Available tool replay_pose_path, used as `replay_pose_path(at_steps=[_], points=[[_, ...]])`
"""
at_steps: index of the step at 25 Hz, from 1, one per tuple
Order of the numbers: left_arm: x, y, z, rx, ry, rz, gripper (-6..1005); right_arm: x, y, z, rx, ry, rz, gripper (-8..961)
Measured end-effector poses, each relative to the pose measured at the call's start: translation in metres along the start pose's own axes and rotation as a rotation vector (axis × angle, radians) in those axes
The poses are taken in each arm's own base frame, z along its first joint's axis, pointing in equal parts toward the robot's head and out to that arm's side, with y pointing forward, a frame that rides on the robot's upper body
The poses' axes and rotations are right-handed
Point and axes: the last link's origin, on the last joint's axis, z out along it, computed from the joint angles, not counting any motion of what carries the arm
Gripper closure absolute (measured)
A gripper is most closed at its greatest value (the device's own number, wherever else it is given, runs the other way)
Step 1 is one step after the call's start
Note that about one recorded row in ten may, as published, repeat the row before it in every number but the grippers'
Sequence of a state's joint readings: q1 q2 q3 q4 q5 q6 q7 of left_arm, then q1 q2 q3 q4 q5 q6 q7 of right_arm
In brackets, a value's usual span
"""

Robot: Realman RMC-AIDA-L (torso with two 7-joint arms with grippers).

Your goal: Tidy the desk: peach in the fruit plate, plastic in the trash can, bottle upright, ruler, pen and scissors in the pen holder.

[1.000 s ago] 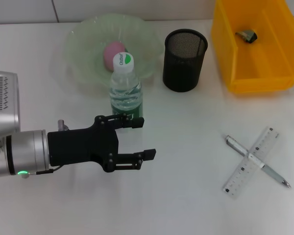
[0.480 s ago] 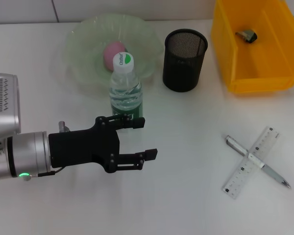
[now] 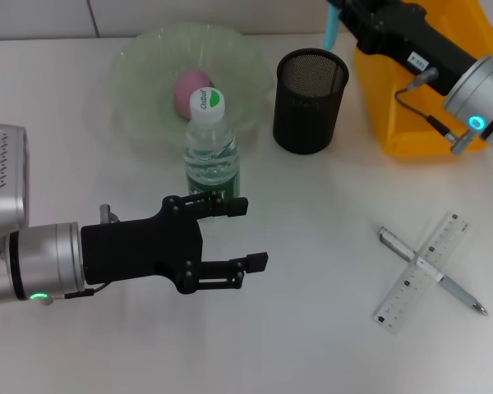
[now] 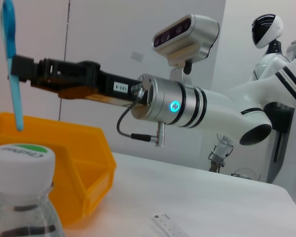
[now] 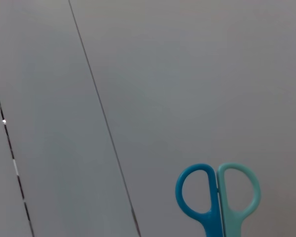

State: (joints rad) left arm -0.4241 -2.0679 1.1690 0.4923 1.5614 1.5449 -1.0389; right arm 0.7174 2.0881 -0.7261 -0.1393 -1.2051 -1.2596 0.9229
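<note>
On the table (image 3: 312, 328): one upright bottle (image 3: 211, 148), one peach (image 3: 191, 89) in one fruit plate (image 3: 140, 74), one pen holder (image 3: 310, 100), one pen (image 3: 431, 271) crossing one ruler (image 3: 421, 269). Right hand (image 3: 345, 15) clamped one pair of scissors (image 3: 332, 25) above the holder. Left hand (image 3: 238, 234) stood apart beside the bottle.

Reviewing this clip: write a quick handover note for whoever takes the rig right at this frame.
Right gripper: shut on the scissors, held above the pen holder.
Left gripper: open, just in front of the bottle.
Done: peach in the fruit plate; bottle upright; a small dark item lay in the yellow bin a second ago, now hidden by the arm.
Left: lower scissors into holder, then ruler and pen, lying crossed on the desk.
</note>
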Motion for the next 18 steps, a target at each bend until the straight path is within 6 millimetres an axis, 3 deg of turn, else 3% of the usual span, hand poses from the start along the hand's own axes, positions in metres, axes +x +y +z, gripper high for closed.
replay_pose_path(at_steps=[10,18], points=[[-0.0013,0.0010,-0.0007,0.001,-0.002,-0.002,197,0.0103,-0.0004,-0.0020,0.025,0.037,-0.010,734],[-0.0022,0.0033,-0.0022,-0.003,0.004,-0.007,197,0.0119,0.0001,-0.0049,0.023,0.038,-0.002,507]])
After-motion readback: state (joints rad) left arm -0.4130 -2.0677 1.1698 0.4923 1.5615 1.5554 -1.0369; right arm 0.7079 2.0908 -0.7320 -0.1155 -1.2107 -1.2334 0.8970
